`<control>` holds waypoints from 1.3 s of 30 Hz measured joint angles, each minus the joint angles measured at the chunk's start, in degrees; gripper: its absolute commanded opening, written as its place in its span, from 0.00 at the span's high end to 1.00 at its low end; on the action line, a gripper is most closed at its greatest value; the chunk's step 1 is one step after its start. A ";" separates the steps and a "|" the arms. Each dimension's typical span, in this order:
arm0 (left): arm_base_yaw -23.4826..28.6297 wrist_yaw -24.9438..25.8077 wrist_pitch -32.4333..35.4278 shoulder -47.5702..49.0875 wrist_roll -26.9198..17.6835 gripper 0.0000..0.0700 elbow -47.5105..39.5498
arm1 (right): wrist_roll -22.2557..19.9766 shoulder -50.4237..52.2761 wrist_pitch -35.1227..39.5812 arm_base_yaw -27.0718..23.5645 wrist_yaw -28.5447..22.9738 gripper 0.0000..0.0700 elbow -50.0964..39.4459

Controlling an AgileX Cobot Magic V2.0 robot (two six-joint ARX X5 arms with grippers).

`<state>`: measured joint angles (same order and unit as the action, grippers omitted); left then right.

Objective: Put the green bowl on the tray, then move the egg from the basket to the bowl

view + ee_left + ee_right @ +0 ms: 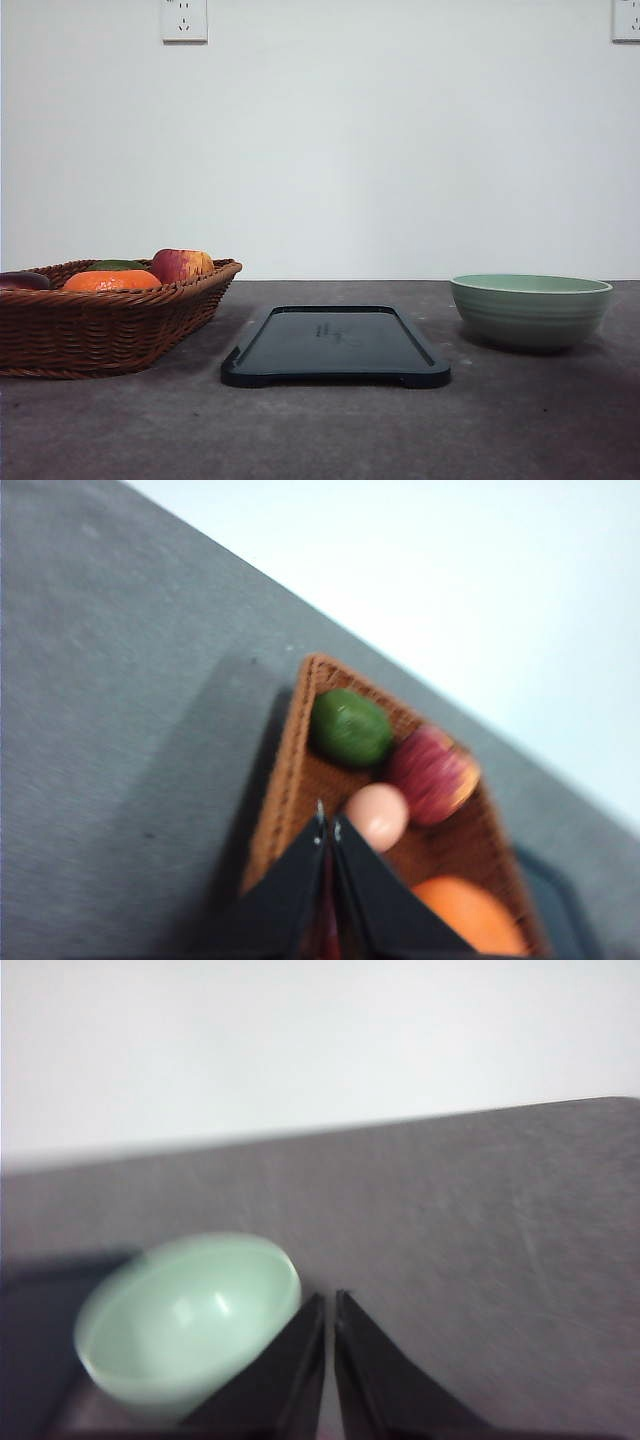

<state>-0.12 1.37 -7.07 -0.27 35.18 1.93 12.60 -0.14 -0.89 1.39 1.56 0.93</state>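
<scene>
Surface (330, 430) grey, matte, against a white wall (400, 150) with two outlets near the top of the front view. Tray (335, 345) lies flat at centre, bare. Bowl (530, 310) stands upright on the surface to the right of the tray, apart from it, not on it; front view shows nothing rising above its rim. Basket (100, 320) sits at left, also apart from the tray.

Basket contents, front view: orange (112, 281), red apple (182, 265), a green fruit (115, 265) behind the orange, a dark item at the far left edge, identity unclear.

Left wrist view, somewhat blurred: left gripper (327, 830) is held back from the basket (290, 800), pointing toward it, jaws pressed together with only a sliver between the tips, holding nothing. Egg (378, 816), pale pink-tan, lies in the basket well beyond the tips, with the green fruit (350, 727), apple (433, 775) and orange (470, 915) around it.

Right wrist view, blurred: right gripper (329, 1305) jaws pressed together, empty, tips well away from the bowl (185, 1325). Bowl interior looks empty. Dark tray edge (40, 1300) beside the bowl.
</scene>
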 measured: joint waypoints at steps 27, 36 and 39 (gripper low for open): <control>0.00 0.74 -3.32 -23.36 -18.14 1.00 34.91 | -0.92 -23.69 -8.07 0.00 6.08 0.99 32.39; 0.00 13.57 -15.02 -40.09 -24.71 1.00 49.47 | -8.77 -38.65 -21.42 0.00 13.40 0.99 44.99; 0.00 15.39 -20.95 -45.47 -26.12 1.00 53.25 | -10.76 -43.63 -26.48 0.00 14.54 0.99 48.55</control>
<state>-0.12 16.75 -28.02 -45.74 9.06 55.18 1.84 -43.78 -27.36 1.39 16.10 49.48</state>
